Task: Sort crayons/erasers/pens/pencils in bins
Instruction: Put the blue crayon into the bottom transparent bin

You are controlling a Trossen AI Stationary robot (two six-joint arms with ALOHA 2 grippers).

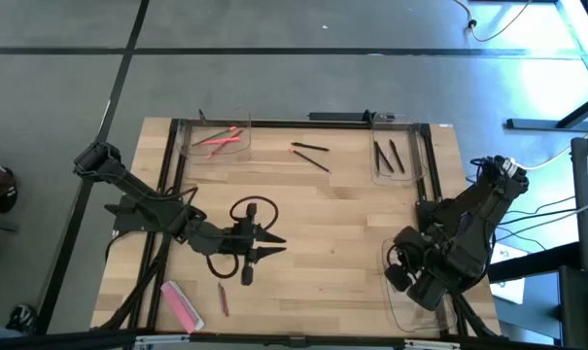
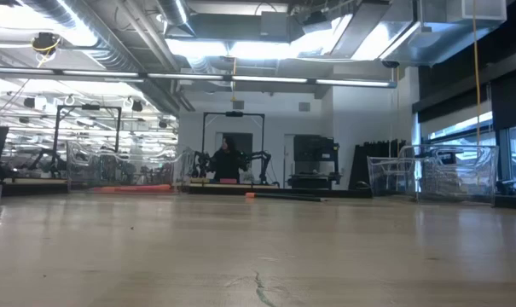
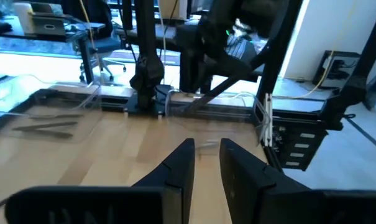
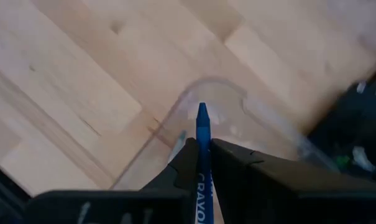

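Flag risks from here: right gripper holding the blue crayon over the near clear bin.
1. The right gripper pinches the blue crayon near its tip end, which points at the rounded corner of the clear plastic bin; released here, it may strike the rim and roll onto the wooden table.
2. This bin holds a pale blue, crayon-like thing, while the pink-red crayons lie in the far-left bin: possible mis-sort.
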